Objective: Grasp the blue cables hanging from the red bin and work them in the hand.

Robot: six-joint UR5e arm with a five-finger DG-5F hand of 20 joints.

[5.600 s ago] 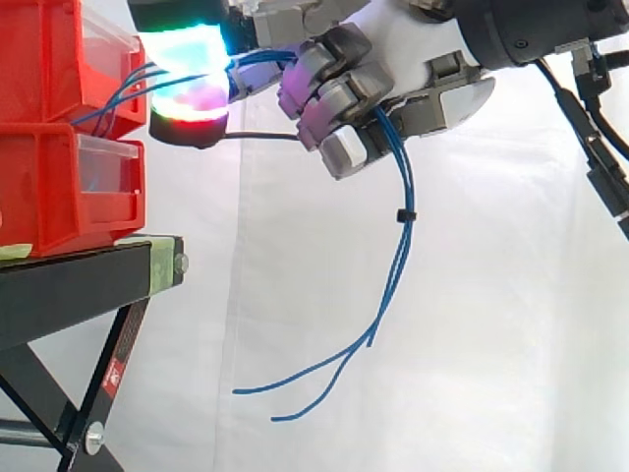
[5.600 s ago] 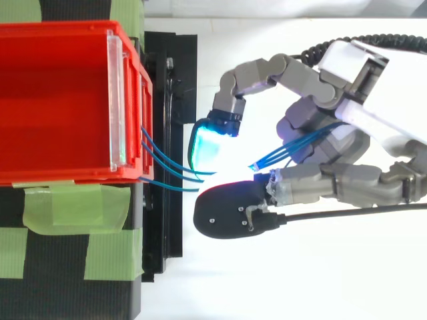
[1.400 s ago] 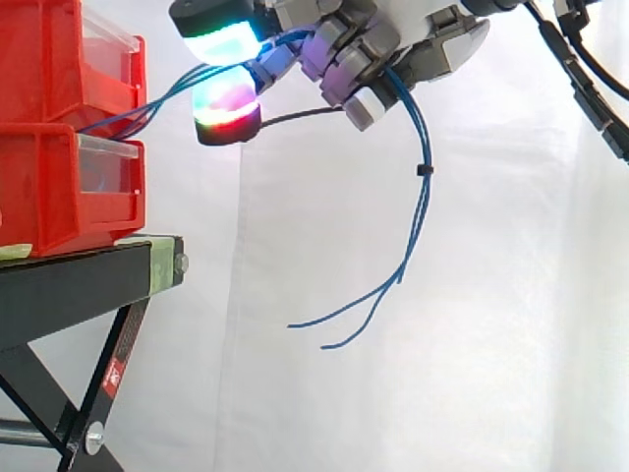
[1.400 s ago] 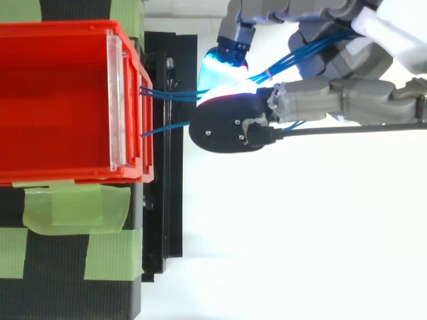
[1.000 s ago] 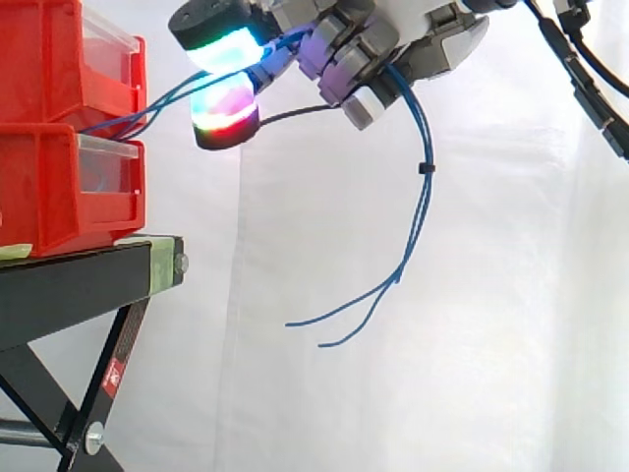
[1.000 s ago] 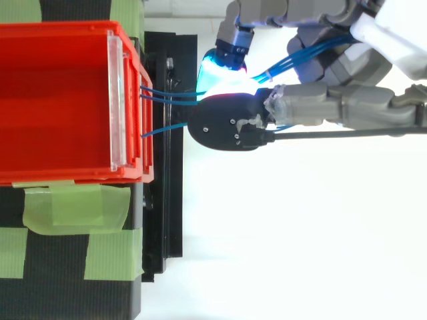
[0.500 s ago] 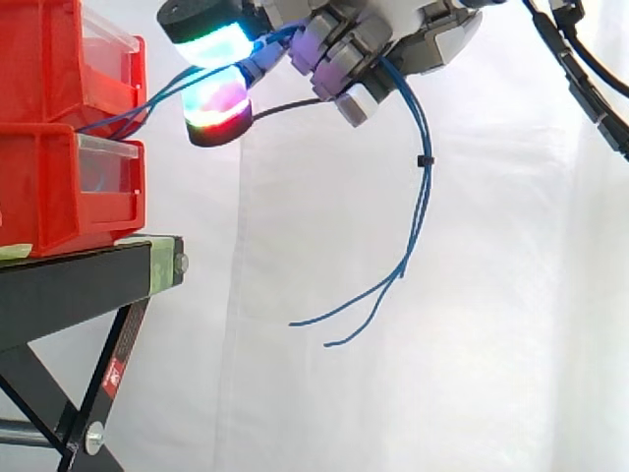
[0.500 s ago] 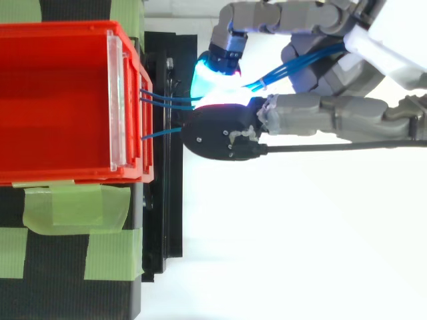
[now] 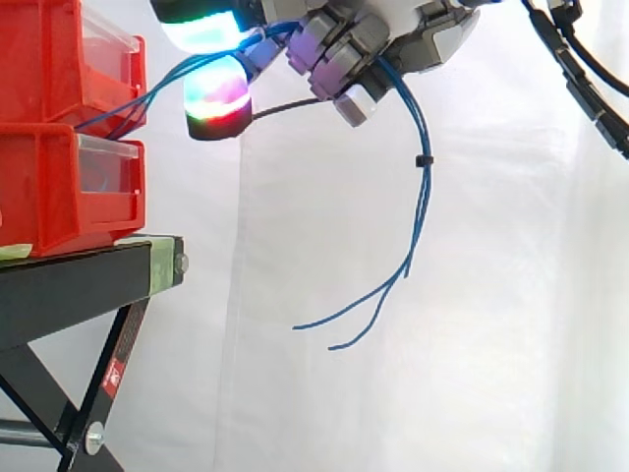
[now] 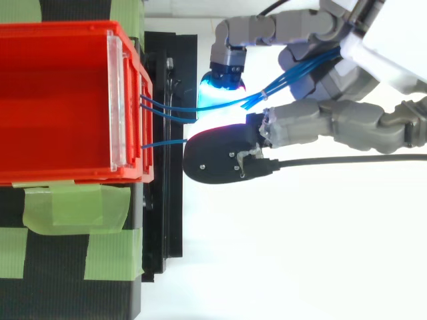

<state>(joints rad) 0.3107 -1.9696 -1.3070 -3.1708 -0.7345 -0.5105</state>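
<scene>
The hand (image 9: 339,54) was up high, to the side of the red bins and just past the edge of the stand. Its fingers were curled tight around the blue cables (image 9: 425,197), so the hand was closed on them.

The cables came out of the front of the lower red bin (image 9: 39,59). They ran across the gap to the hand and went between two glowing pads (image 9: 216,98). One pad sat above the cables and one sat below. Then the cables went through the curled fingers, bent over, and hung down in a long curve. A small black tie (image 9: 422,159) held them together partway down. Their loose ends spread apart and hung in the air in front of the white curtain (image 9: 491,344), touching nothing.

From above, three cables (image 10: 287,80) could be seen leaving the bin's front wall (image 10: 143,80). Two were close together and one was a bit apart.

The top bin sat on a second red bin (image 9: 39,187). Both stood on the black stand (image 9: 69,285), which had green tape (image 10: 73,207) on it.
</scene>
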